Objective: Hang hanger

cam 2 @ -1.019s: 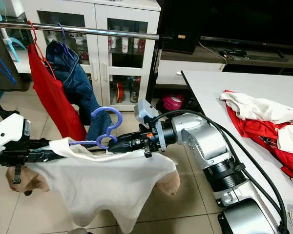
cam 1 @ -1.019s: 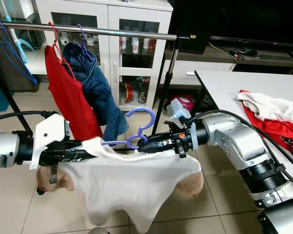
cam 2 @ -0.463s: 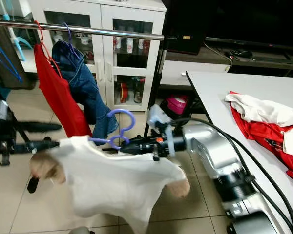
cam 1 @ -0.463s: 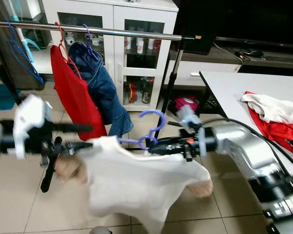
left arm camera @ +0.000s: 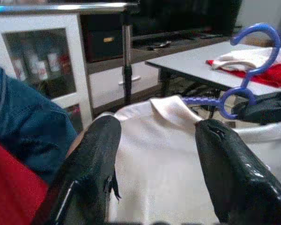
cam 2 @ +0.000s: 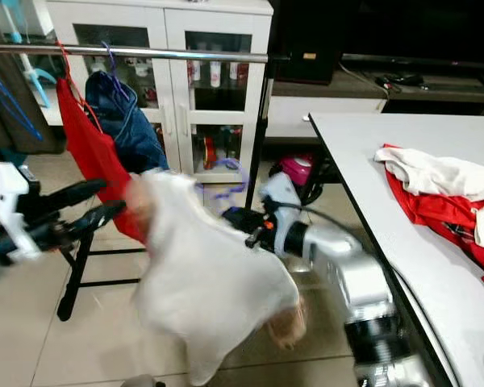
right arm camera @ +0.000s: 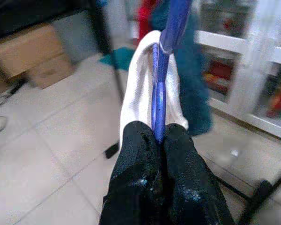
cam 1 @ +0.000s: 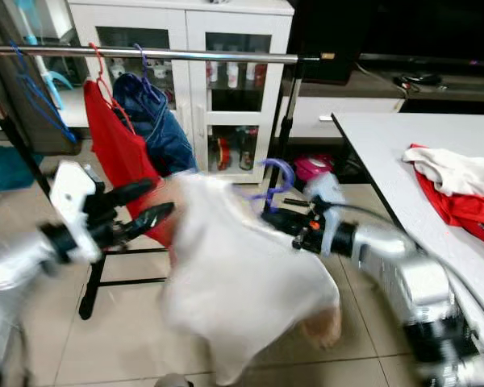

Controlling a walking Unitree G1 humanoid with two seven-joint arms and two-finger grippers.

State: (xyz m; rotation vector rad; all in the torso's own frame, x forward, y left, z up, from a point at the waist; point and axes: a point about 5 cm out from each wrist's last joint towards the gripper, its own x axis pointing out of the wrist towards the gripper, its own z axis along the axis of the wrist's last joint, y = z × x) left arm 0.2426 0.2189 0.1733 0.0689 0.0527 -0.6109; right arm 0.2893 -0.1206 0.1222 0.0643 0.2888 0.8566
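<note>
Right wrist view: right gripper (right arm camera: 158, 136) jaws clamp hanger (right arm camera: 165, 61), apparently lengthwise away; left gripper (left arm camera: 154, 140) jaws gape.

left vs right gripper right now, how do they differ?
The left gripper is open and holds nothing; the right gripper is shut on the purple hanger. The left gripper sits clear of the white shirt, on its left side; the right gripper carries it by that hanger. Both have black fingers.
</note>
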